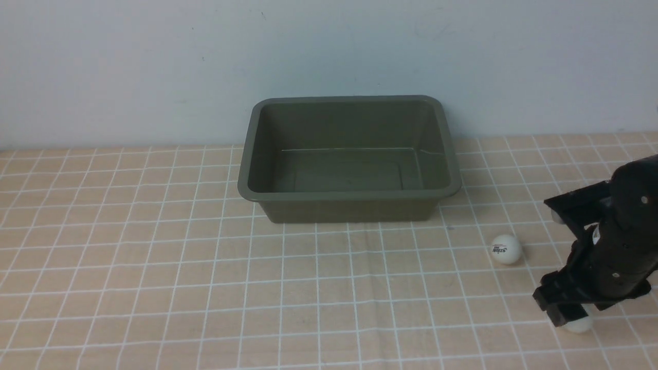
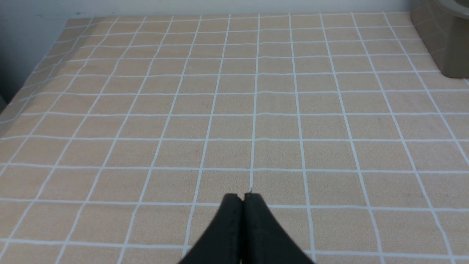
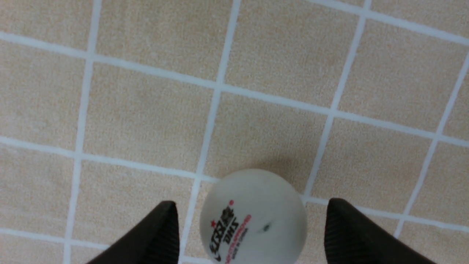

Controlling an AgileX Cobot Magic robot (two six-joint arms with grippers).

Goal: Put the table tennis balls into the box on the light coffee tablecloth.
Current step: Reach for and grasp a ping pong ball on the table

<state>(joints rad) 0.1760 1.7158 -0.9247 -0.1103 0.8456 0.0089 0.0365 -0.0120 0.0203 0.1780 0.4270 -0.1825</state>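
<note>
Between right gripper [image 3: 250,204] fingers: ball [image 3: 253,220], not touched
Right gripper: spread wide
Left gripper [image 2: 242,198]: pinched closed, holding nothing
Ball: sits on the cloth [image 3: 146,110]

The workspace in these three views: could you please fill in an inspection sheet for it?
Surface: tablecloth, tan with a white grid, slightly creased.
Job's things: box upright and empty at the cloth's far middle; one ball on the cloth to its right; the white rounded shape under the right hand is the second ball.
Clutter: nothing seen.
Hands: left hand shut, empty, over bare cloth; right hand open, the ball between its fingertips in the wrist view, touching neither.
Cables: nothing seen.
Surroundings: plain pale wall behind the cloth.
</note>
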